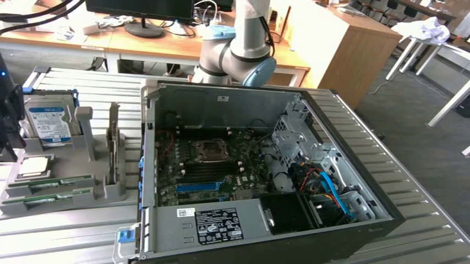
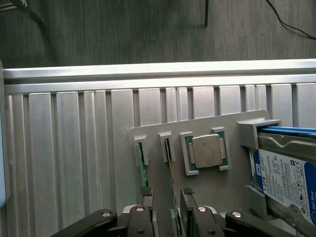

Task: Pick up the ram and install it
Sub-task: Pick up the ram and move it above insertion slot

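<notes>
Two green ram sticks stand on edge in slots of a grey holder [image 2: 217, 190]. In the wrist view one ram [image 2: 142, 165] lies partly under one finger. The other ram [image 2: 169, 158] runs into the gap between my fingertips [image 2: 147, 193]. My gripper [image 2: 166, 197] hovers above it, open, with both pads clear of the stick. In the exterior view the two rams [image 1: 52, 183] [image 1: 45, 201] lie at the holder's near end, and a dark part of my wrist [image 1: 7, 115] shows at that view's left edge.
On the holder sit a square silver processor chip [image 2: 206, 150] and a blue-labelled hard drive [image 2: 286, 177]. An open computer case [image 1: 242, 99] with its motherboard [image 1: 213, 170] lies at the exterior view's right of the holder. The ribbed metal table [image 2: 74, 148] ends at a rail beyond it.
</notes>
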